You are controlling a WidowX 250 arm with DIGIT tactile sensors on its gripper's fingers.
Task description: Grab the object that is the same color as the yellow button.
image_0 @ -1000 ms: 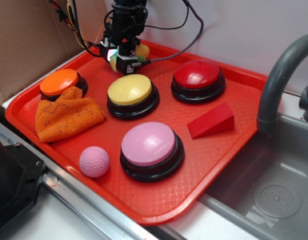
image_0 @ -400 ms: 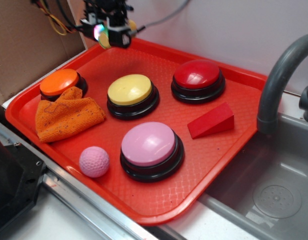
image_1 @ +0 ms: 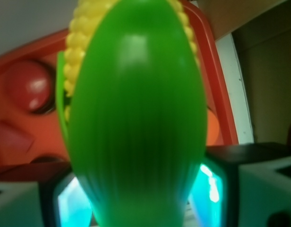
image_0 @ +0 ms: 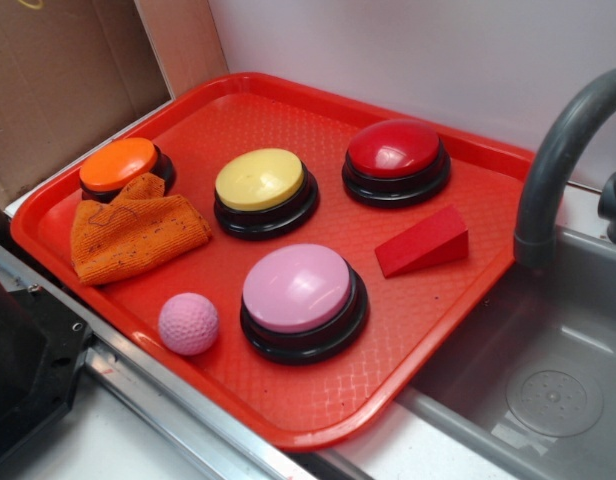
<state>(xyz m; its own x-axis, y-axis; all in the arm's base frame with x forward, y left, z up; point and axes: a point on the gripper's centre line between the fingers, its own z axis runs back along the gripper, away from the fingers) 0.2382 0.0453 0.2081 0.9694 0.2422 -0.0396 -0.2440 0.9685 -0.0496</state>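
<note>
The toy corn cob (image_1: 136, 123), green husk with yellow kernels at its top, fills the wrist view, clamped between my gripper (image_1: 141, 198) and its two fingers (image_1: 72, 203), high above the tray. The gripper and the corn are out of the exterior view. The yellow button (image_0: 260, 180) with a pale yellow dome on a black base sits in the middle of the red tray (image_0: 458, 330).
On the tray are an orange button (image_0: 118, 163), an orange cloth (image_0: 133, 232), a pink ball (image_0: 188, 323), a pink button (image_0: 298, 290), a red button (image_0: 395, 150) and a red wedge (image_0: 423, 242). A grey faucet (image_0: 558, 160) and sink (image_0: 548, 400) are on the right. Cardboard stands at the back left.
My gripper rose from the tray's back edge with the corn in it, moved up and left, and has left the exterior view.
</note>
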